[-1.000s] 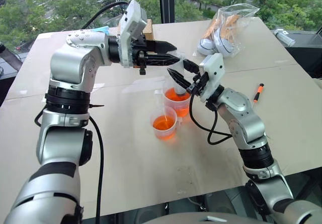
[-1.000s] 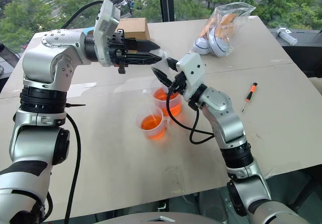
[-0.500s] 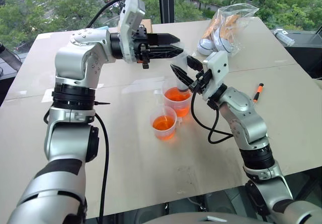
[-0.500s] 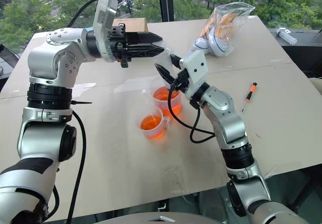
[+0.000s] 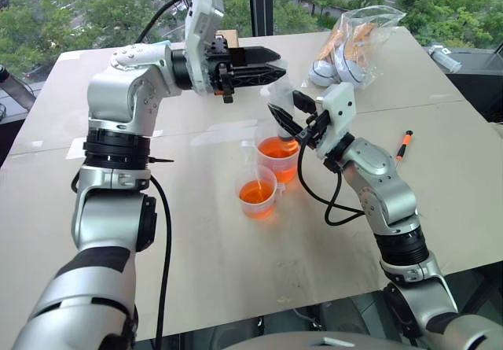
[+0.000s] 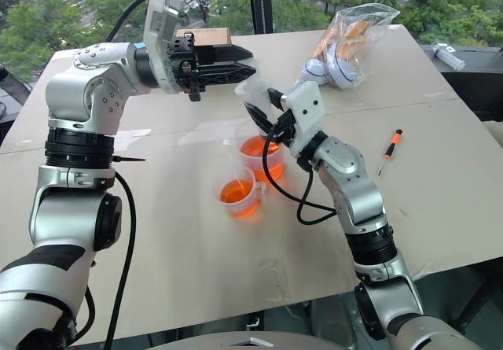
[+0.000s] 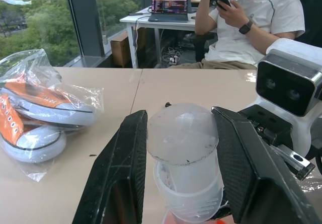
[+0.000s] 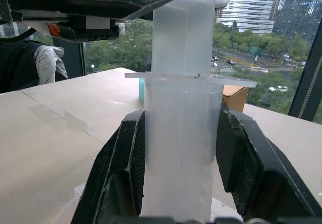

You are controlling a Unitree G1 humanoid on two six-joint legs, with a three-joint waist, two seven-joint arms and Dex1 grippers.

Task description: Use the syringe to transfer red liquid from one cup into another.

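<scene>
Since a second ago the left gripper (image 5: 271, 64) has risen a little over the table (image 5: 236, 263), drawing the plunger top up with it, while the right gripper (image 5: 287, 114) has kept its place. The syringe (image 8: 182, 133) stands upright above the farther cup (image 5: 277, 160), near the middle of the table. The right gripper's fingers (image 8: 121, 173) clamp the barrel just under the wide flange, one on each side. The left gripper lies level, its two fingers (image 7: 118, 176) closed against the round plunger cap (image 7: 182, 133) from either side. Both cups hold red liquid (image 5: 275, 148); the nearer cup (image 5: 257, 193) stands just beside the farther one, toward the table's near edge. A thin orange-and-black stick (image 5: 403, 145) lies toward the table's right edge. A clear bag of shoes (image 5: 354, 39) rests near the far right corner, and a cardboard box (image 6: 206, 35) sits at the far edge behind the left arm. In the left wrist view a seated person (image 7: 251, 20) is beyond the table.
</scene>
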